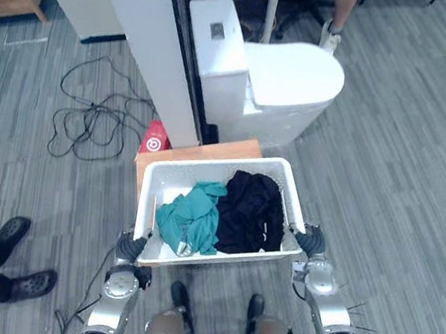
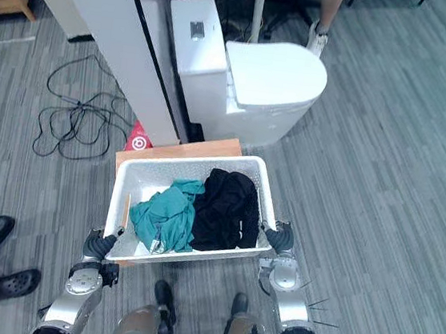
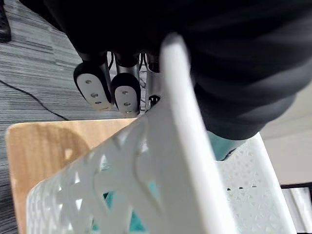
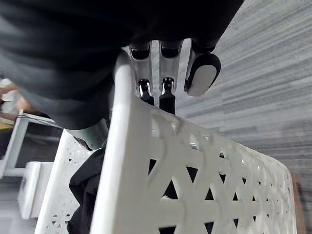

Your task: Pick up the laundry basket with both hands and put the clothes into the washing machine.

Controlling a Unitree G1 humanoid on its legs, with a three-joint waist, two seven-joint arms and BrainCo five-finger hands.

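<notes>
In the left eye view the laundry basket (image 1: 174,186) is seen near the toilet (image 1: 285,85), beside its cistern end, over a wooden board (image 1: 209,149). Whether it is lifted clear of the board cannot be told. A teal garment (image 1: 193,220) and a black garment (image 1: 250,212) are heaped inside it, touching each other. The two basket corners farthest from the toilet are gripped, one by the left hand (image 1: 132,247) and one by the right hand (image 1: 309,241). In the left wrist view the fingers (image 3: 92,87) are curled under the rim. In the right wrist view the fingers (image 4: 168,92) are wrapped down the latticed outer wall, so the basket is clasped on both sides.

The lift is judged to be the step in hand. It is best done with both arms raised together, so that the rim is kept level and the clothes are not tipped toward the toilet. Since only the corners are held, the far edge is likely to sag, and the grip should be kept firm. The toilet should be cleared before any turn is made. A person's shoes (image 1: 14,232), well apart from the toilet, should be given room.
</notes>
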